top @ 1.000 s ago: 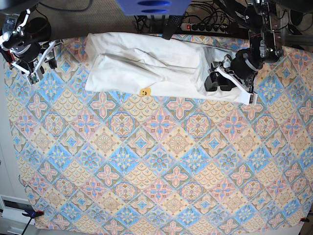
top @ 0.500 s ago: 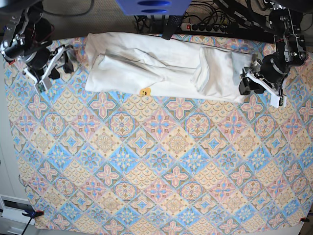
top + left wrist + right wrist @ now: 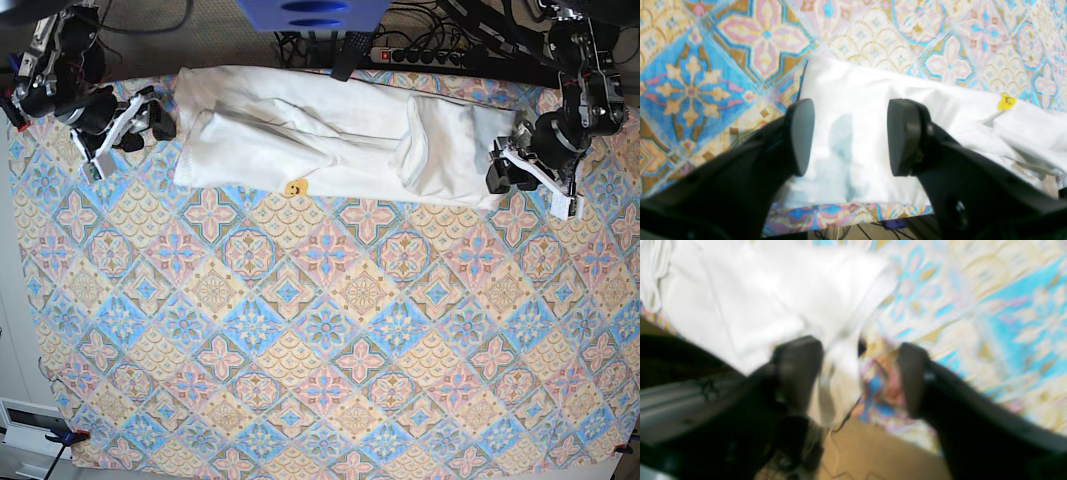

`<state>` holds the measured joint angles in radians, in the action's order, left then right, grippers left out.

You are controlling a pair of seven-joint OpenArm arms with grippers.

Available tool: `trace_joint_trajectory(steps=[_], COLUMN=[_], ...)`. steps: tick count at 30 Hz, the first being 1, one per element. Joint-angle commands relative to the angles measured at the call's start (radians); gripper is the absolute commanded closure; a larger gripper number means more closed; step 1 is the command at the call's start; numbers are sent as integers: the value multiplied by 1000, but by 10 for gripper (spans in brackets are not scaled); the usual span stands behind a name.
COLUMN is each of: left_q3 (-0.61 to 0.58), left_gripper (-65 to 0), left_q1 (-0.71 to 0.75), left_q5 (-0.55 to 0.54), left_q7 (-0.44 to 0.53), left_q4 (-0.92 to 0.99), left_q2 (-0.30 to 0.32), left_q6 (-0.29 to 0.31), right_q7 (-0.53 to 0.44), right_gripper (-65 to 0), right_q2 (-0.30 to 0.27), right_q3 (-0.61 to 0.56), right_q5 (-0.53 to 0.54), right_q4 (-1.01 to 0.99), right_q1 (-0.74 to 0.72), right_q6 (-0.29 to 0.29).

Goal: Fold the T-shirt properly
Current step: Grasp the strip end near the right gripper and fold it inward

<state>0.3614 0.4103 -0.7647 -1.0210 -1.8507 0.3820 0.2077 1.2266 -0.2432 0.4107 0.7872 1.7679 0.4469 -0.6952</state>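
Tile-print cloth [image 3: 320, 330] under white shirt [image 3: 270, 135]; L hand [image 3: 851, 136] + R hand [image 3: 863, 373] wide open, empty.

Robot arms over a tile-patterned tabletop [image 3: 300, 330] suggest a lab.

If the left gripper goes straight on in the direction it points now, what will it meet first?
Most likely the white T-shirt, which lies between and beyond its open fingers; how far below is unclear.
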Motion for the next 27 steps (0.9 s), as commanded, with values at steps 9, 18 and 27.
trace_joint_trajectory(steps=[9, 18, 27], left_q3=[4, 4, 6], left_gripper=[-322, -322, -322], left_q1=[-3, -3, -4], left_q5=[-14, -14, -14], left_q7=[17, 17, 17], left_q4=[-11, -11, -11], left_q2=[13, 15, 15], left_q6=[8, 8, 8], right_q7=[-107, -141, -172], right_gripper=[-444, -444, -442], right_q2=[-5, -3, 11], right_q3=[-108, -174, -273], right_q5=[16, 13, 11], right_q4=[-102, -257, -359], right_q1=[-7, -79, -79], right_q6=[-3, -3, -3])
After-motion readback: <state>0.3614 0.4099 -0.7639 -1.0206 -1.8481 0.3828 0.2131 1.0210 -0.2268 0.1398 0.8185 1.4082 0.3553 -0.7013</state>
